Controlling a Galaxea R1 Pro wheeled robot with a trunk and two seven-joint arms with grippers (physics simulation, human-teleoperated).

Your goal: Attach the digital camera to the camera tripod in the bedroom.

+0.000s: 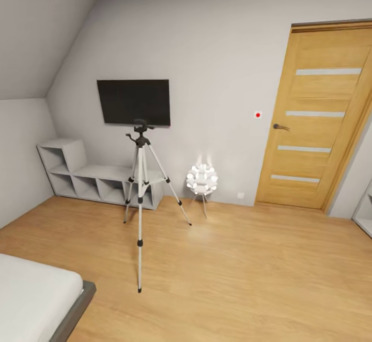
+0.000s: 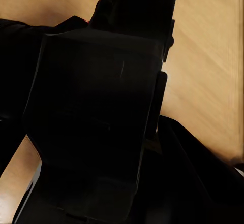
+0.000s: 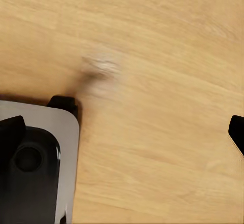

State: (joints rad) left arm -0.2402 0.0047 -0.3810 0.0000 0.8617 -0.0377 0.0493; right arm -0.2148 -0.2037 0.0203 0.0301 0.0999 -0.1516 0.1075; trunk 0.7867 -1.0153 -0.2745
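Tripod [image 1: 140, 197]: one, three legs, centre-left of the frame, beside one petal lamp [image 1: 202, 180], under one TV [image 1: 134, 102]. One black camera [image 2: 96, 117] sits against the left hand; grip unclear. No readable writing.

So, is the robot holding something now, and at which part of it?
Probably the digital camera: in the left wrist view a black boxy body with a red spot at its end sits right before the lens. The fingers on it cannot be made out, so the place of hold cannot be told.
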